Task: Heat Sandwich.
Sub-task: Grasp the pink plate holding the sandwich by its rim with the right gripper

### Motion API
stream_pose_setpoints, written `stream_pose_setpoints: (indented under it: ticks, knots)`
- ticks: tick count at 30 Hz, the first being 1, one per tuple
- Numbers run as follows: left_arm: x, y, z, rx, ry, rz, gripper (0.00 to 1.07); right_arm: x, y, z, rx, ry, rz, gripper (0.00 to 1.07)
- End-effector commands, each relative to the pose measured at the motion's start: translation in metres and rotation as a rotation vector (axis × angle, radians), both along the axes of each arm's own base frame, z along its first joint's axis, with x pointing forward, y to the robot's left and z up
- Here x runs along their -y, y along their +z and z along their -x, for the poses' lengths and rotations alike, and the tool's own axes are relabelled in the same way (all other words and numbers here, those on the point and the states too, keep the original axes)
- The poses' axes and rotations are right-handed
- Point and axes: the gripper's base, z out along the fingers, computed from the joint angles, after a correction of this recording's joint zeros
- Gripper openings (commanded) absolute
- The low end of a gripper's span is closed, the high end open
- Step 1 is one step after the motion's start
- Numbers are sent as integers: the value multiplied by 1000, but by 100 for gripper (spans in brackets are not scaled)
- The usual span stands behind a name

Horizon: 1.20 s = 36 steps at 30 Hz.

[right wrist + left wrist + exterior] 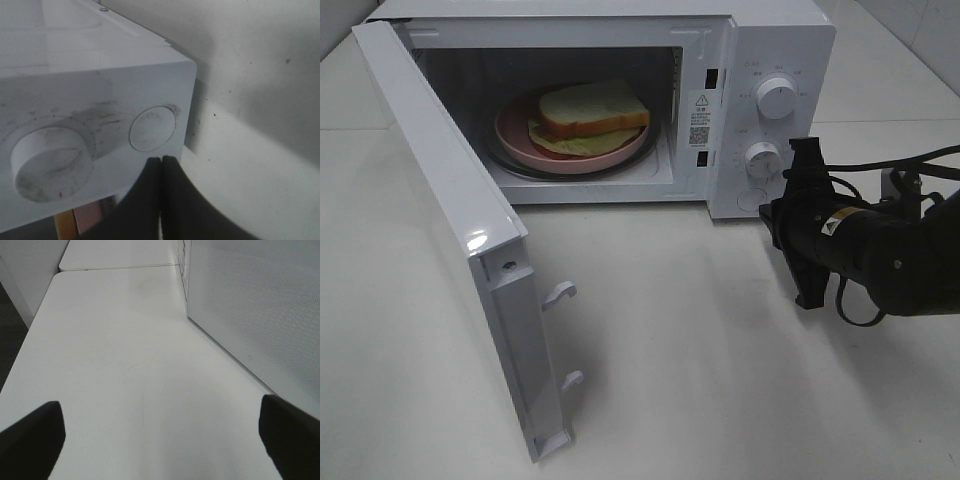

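The sandwich [592, 108], white bread with a tan crust and pale green filling, lies on a pink plate [570, 161] inside the open microwave [770, 40]. My right gripper [161, 161] is shut with nothing in it. Its tips sit just below the round button [152, 129] at the lower corner of the control panel; whether they touch the panel I cannot tell. In the exterior view the right gripper [772, 212] reaches in from the right. My left gripper [160, 435] is open and empty, low over the table beside the door's outer face [260, 305]. The exterior view does not show it.
The microwave door [440, 180] stands swung wide open to the left, with its latch hooks [560, 292] pointing right. Two white knobs [776, 98] [763, 158] sit above the button. Bare white table [700, 340] lies in front. The table's left edge [30, 325] drops off.
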Motion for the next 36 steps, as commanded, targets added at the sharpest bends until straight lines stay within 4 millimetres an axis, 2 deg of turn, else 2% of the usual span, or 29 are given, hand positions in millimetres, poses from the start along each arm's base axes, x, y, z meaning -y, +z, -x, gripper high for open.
stream_pose_setpoints:
  ticks: [1,10,16,19,23,36]
  knots:
    - [1,-1,3,31,-1,9,103,3,10,8,0,25,3,1]
    - [1,-1,3,31,-1,9,103,12,22,36,-58,52,16,3]
    - [1,-1,3,31,-1,9,103,14,33,47,-104,84,34,4]
    - [1,-1,3,31,-1,9,103,14,46,52,-92,155,111,5]
    - [1,-1,3,31,-1,9,103,15,54,59,-107,236,198,6]
    - [1,-1,3,31,-1,9,103,19,69,87,-222,497,414,10]
